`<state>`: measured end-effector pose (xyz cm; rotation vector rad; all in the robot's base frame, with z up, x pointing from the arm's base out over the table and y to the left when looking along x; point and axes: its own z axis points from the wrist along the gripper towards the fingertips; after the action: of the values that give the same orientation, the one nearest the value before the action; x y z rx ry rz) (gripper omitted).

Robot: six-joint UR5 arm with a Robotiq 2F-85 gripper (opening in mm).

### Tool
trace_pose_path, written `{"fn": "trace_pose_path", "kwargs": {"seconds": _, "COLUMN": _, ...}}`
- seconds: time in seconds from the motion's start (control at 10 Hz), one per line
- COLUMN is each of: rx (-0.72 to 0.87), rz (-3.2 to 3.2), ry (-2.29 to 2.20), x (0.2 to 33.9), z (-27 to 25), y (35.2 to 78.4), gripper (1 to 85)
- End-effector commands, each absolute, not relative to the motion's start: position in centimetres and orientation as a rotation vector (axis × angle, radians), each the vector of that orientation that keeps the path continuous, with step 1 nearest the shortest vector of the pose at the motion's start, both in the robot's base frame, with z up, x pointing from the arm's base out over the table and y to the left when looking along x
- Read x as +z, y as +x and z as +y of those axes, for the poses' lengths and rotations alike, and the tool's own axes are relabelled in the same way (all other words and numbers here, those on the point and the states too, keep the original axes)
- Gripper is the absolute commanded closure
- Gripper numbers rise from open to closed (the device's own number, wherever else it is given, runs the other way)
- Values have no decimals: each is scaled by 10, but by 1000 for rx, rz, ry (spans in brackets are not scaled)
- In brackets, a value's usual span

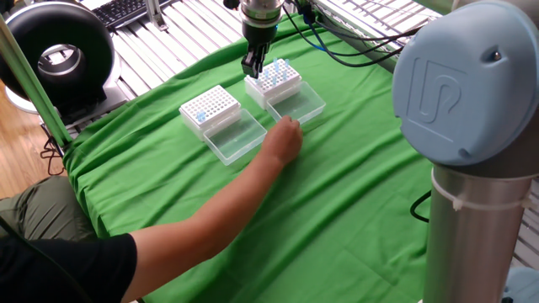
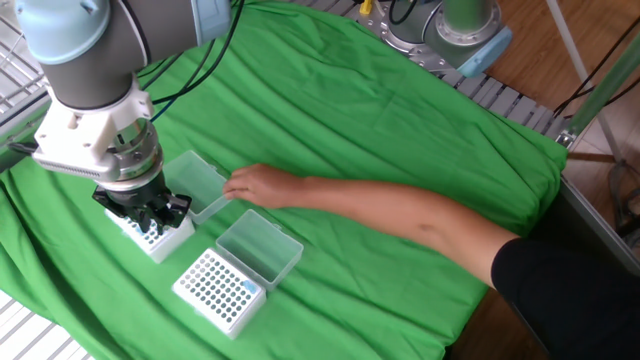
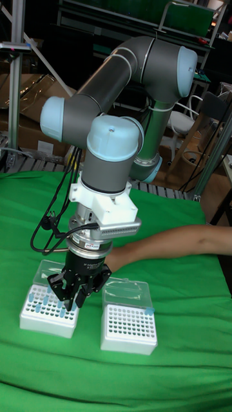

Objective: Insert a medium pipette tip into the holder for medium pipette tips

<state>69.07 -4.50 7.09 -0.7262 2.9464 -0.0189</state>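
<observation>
Two alike white hole-grid racks lie on the green cloth, each with its clear lid folded open. Which one is the holder for medium pipette tips I cannot tell. One rack (image 1: 280, 79) (image 2: 160, 238) (image 3: 44, 315) holds several blue tips. The other rack (image 1: 210, 107) (image 2: 217, 290) (image 3: 129, 327) has blue only at one corner. My gripper (image 1: 252, 66) (image 2: 150, 214) (image 3: 71, 302) hangs just over an edge of the tip-filled rack, fingers close together. A pipette tip between them is too small to make out.
A person's hand (image 1: 285, 137) (image 2: 255, 185) rests on the cloth beside the open lid (image 1: 300, 104) of the tip-filled rack; the arm (image 3: 174, 241) reaches across the cloth. The second lid (image 1: 237, 137) lies in front of the other rack. Metal rollers border the cloth.
</observation>
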Motion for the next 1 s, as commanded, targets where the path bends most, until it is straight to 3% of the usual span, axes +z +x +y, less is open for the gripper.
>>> {"fn": "trace_pose_path", "kwargs": {"seconds": 0.0, "rx": -17, "rz": 2973, "ry": -710, "x": 77, "z": -45, "y": 685, "gripper": 570}}
{"fn": "trace_pose_path", "kwargs": {"seconds": 0.9, "rx": -5, "rz": 2953, "ry": -707, "x": 74, "z": -41, "y": 693, "gripper": 570}}
